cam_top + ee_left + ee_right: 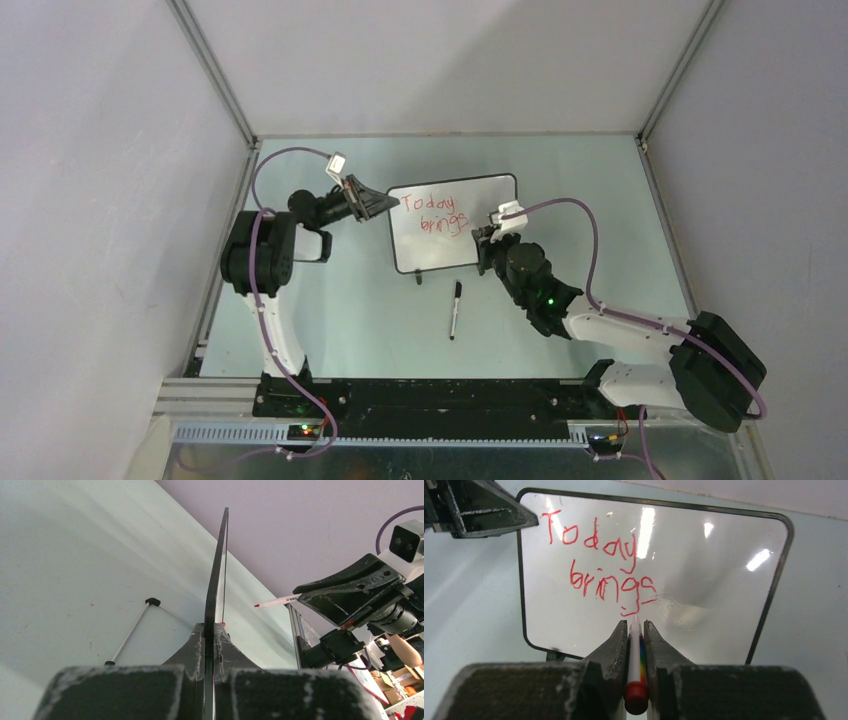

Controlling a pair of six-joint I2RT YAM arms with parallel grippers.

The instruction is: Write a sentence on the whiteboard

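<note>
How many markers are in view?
2. One red marker is held in the right gripper, pointing at the whiteboard; a second marker lies on the table before it. No others visible.

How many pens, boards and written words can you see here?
Pens: 2, the held pen and the loose pen
Boards: 1, the whiteboard
Written words: 2, Today and brings
Total: 5

Bright streaks of reflected light are glaring across the glossy whiteboard (pixel 704 580). Soft, even light is filling every view, throwing faint shadows. Nearest foreground in both wrist views is blurring.
</note>
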